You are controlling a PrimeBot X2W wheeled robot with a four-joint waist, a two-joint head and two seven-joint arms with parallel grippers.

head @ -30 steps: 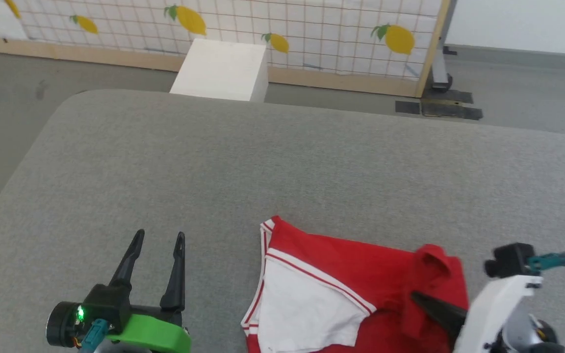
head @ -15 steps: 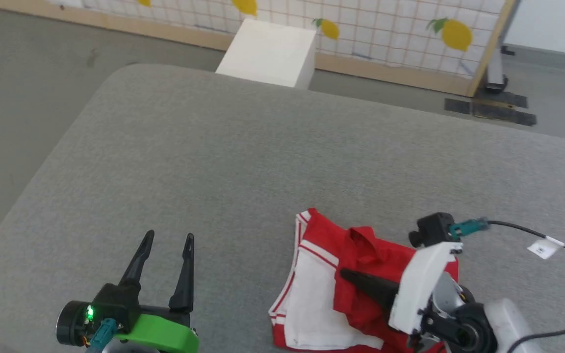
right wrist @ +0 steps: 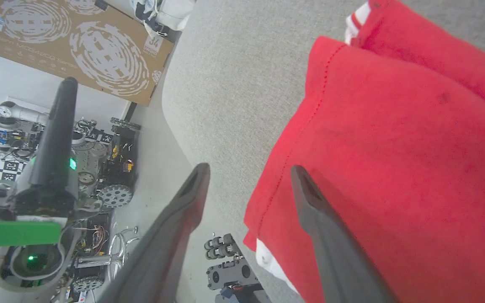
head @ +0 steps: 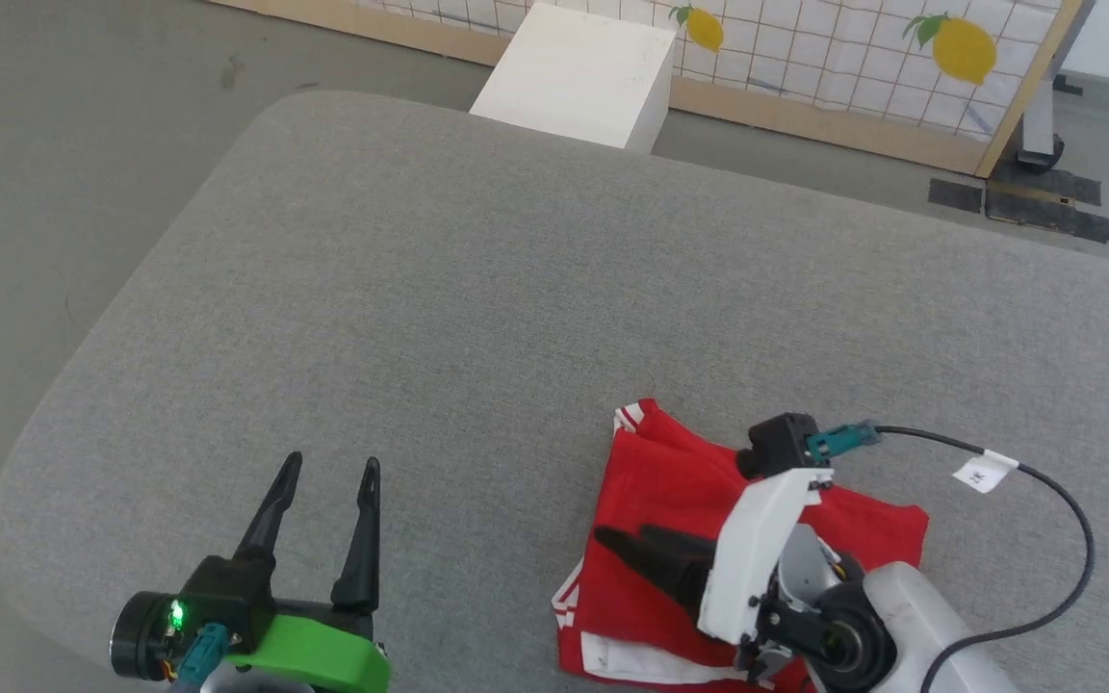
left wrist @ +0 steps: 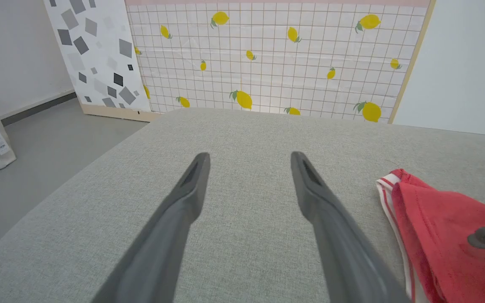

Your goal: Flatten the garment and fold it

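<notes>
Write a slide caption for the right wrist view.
The open right tool hangs over the stitched edge of the folded red jersey on a grey padded surface.

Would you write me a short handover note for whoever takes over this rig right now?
Left gripper open over the bare table, beside the garment.
Right gripper open above the garment's left edge, holding nothing.
Garment lies folded, red side up, near the table's front edge.
Remaining: probably squaring the edges and pulling the right arm clear.
</notes>
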